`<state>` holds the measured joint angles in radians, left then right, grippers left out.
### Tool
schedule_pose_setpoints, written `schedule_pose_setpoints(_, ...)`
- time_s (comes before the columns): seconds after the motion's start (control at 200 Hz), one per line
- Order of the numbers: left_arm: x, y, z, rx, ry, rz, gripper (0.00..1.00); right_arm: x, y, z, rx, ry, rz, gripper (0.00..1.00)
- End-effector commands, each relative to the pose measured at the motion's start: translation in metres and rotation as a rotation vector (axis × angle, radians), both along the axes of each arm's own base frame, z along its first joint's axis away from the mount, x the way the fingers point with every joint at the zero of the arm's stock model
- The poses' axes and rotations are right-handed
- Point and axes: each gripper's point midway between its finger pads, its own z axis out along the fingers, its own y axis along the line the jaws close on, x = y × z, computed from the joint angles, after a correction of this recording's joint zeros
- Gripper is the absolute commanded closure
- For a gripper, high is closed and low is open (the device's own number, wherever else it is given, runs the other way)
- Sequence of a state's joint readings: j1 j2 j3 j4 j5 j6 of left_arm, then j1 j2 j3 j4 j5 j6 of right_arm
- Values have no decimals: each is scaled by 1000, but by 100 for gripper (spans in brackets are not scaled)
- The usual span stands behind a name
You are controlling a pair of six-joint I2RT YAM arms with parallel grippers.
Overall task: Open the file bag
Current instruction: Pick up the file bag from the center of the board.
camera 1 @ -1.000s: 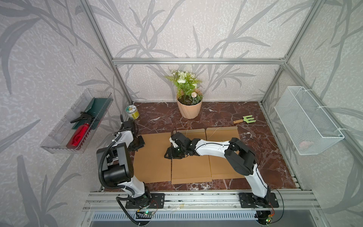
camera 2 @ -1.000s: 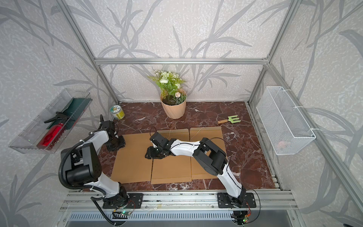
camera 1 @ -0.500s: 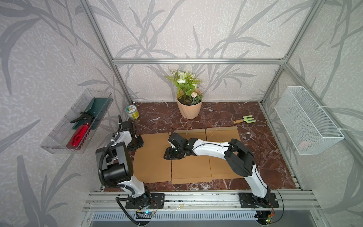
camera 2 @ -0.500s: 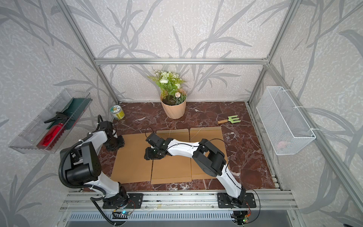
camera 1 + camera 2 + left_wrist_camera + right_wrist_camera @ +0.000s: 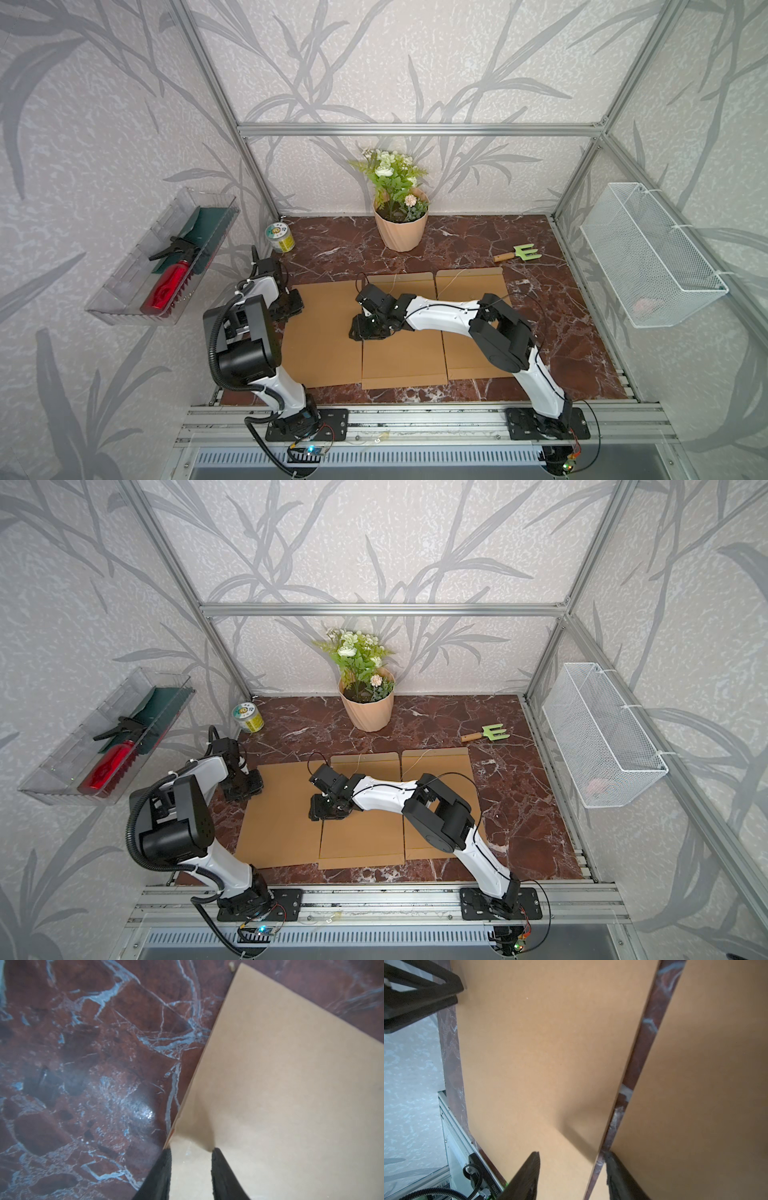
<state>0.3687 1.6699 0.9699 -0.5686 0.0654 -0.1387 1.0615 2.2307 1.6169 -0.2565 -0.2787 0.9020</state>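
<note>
The leftmost file bag (image 5: 324, 345) of three brown paper ones lies flat on a red marble tabletop (image 5: 340, 245). The left gripper (image 5: 191, 1151) is closing at its outer edge, with paper flat between the part-closed jaws. The right gripper (image 5: 571, 1155) is open, its fingers straddling the narrow gap between that bag and the middle file bag (image 5: 403, 361).

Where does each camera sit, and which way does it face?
Both top views: high in front, facing down and back; left arm, right arm whole.
Left wrist: on left arm, facing down at file bag edge; own fingers.
Right wrist: on right arm, facing across that file bag; own fingers.
Wrists share the file bag.
</note>
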Motion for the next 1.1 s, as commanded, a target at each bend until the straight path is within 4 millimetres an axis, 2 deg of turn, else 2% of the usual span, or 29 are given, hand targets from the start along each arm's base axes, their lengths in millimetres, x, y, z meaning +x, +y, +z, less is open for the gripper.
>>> schedule_pose_setpoints(0.0,-7,6,-3,26,39,-4,67,-7,-6,-23,-53,40,-10,47)
schedule_pose_setpoints(0.21,-10,6,-7,23,59,-1,69,-10,0,-27,-31,78,-16,47)
schedule_pose_setpoints(0.48,-9,4,-9,12,61,2,70,-8,11,-19,73,112,-49,48)
schedule_pose_setpoints(0.91,-10,-3,-12,5,73,-15,74,9,24,19,246,78,-76,64)
schedule_pose_setpoints(1.025,-10,-6,-14,3,83,-21,80,9,29,22,258,78,-65,67)
schedule_pose_setpoints(1.095,-10,-7,-15,0,87,-27,94,10,29,25,264,72,-64,68)
